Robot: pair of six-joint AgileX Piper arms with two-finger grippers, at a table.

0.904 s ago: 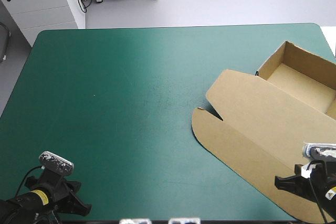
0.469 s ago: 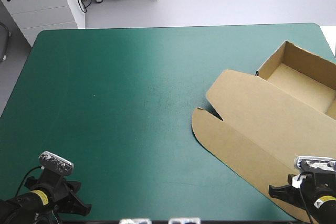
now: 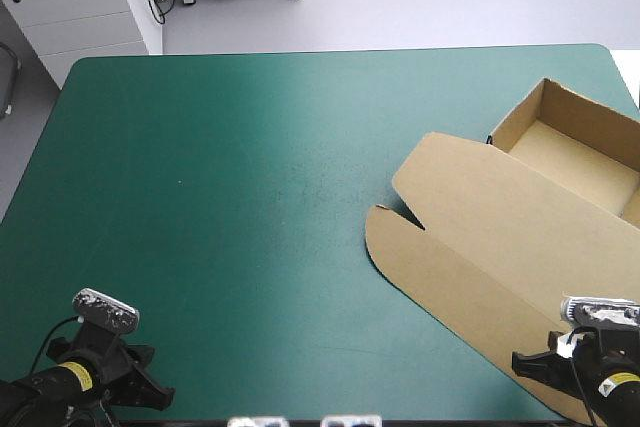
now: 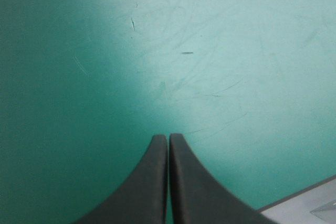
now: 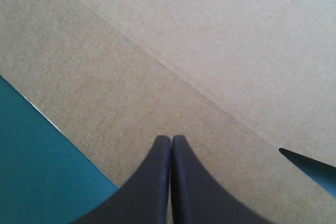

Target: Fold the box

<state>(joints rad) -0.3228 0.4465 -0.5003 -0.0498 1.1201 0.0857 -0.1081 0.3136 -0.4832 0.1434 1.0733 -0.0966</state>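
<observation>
The brown box lies at the table's right side as an open tray at the far right, its lid spread flat toward the middle and near edge. My right gripper hovers shut over the lid's near flap. In the right wrist view the black fingers meet in one arch above the brown board, with nothing between them. My left gripper is at the near-left corner, far from the box. It is shut over bare teal-green cover.
The teal-green cover stretches bare from the box to the left edge. The table's near edge runs just beside my left gripper. A white cabinet stands beyond the far-left corner.
My right gripper has moved a little lower over the lid flap. The left arm and the box have not moved.
</observation>
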